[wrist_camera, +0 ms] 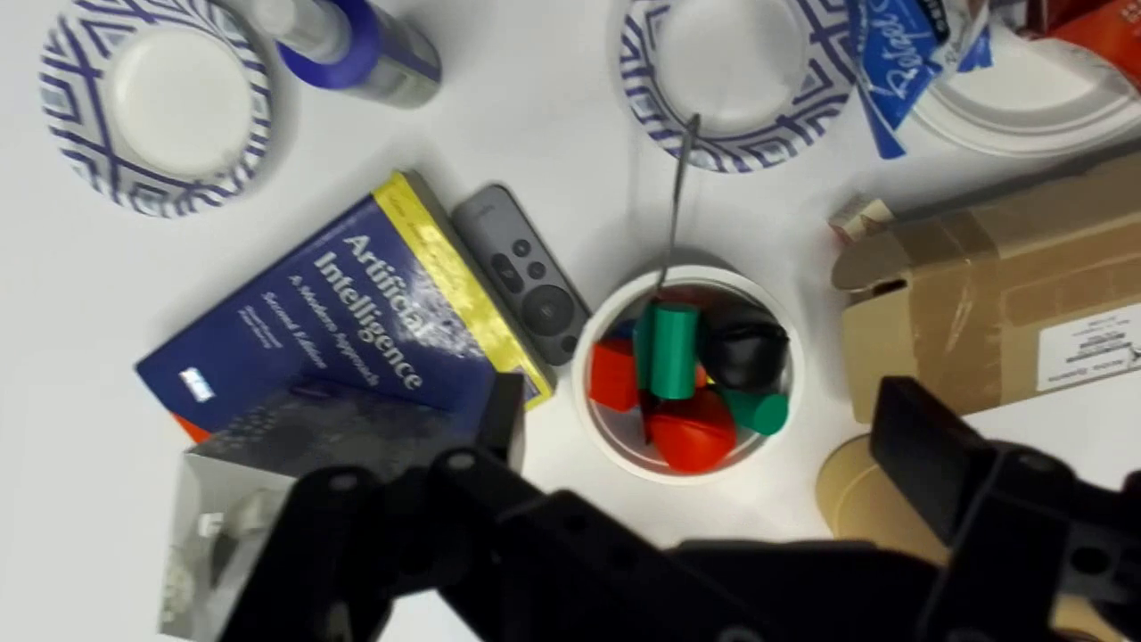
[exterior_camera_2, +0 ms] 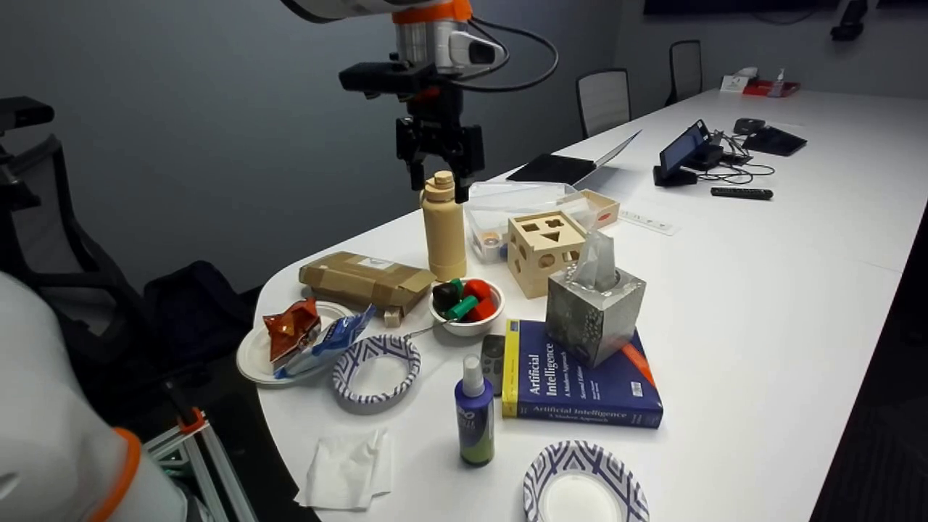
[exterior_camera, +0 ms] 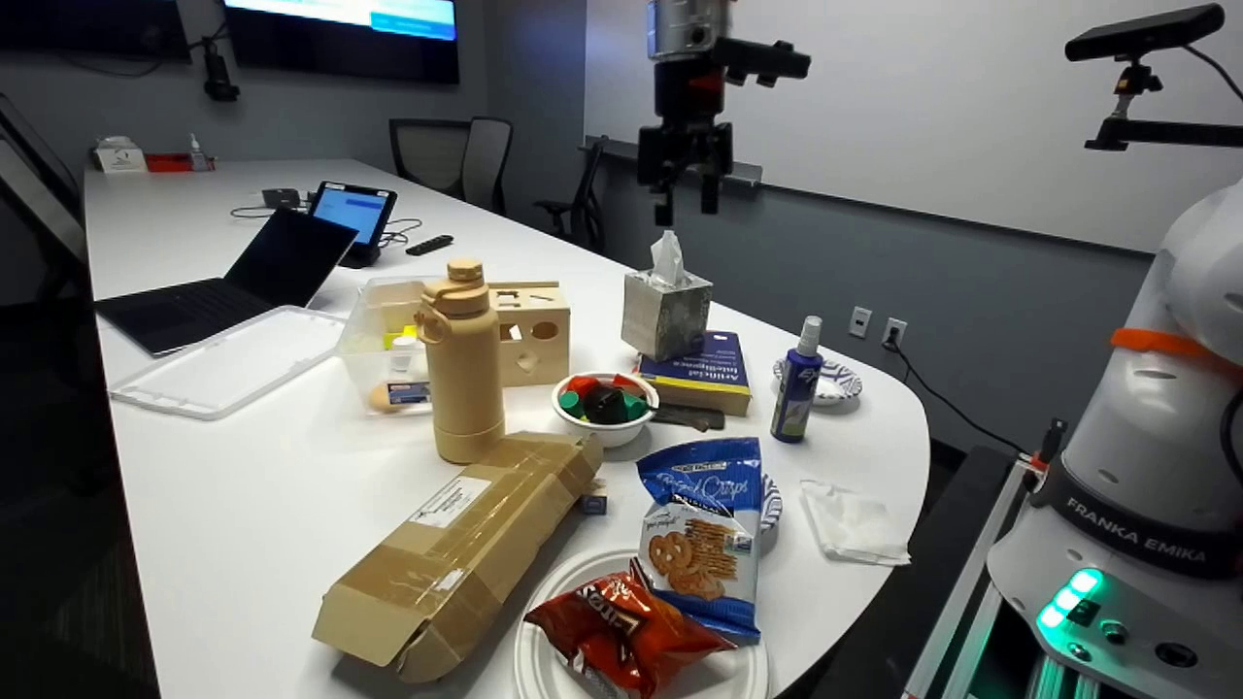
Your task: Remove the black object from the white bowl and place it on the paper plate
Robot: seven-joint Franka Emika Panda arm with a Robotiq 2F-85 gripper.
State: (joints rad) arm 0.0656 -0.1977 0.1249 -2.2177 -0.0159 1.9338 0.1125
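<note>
The black object (wrist_camera: 747, 355) lies in the white bowl (wrist_camera: 691, 477) among red and green blocks. It also shows in both exterior views (exterior_camera: 608, 406) (exterior_camera_2: 445, 296). A metal utensil (wrist_camera: 679, 187) leans out of the bowl toward a paper plate (wrist_camera: 731, 53) with a purple pattern. A second patterned paper plate (wrist_camera: 178, 107) lies beyond the spray bottle. A plain white plate (exterior_camera_2: 254, 355) carries snack bags. My gripper (wrist_camera: 708, 415) is open and empty. It hangs high above the table in both exterior views (exterior_camera: 687, 204) (exterior_camera_2: 439, 187), touching nothing.
A tan bottle (exterior_camera: 466, 379) and a cardboard box (exterior_camera: 466, 553) stand near the bowl. A tissue box (exterior_camera_2: 594, 312) sits on a blue book (exterior_camera_2: 580, 391). A remote (wrist_camera: 526, 267), a spray bottle (exterior_camera_2: 475, 420), a wooden shape box (exterior_camera_2: 544, 254) and snack bags (exterior_camera: 631, 631) are close by.
</note>
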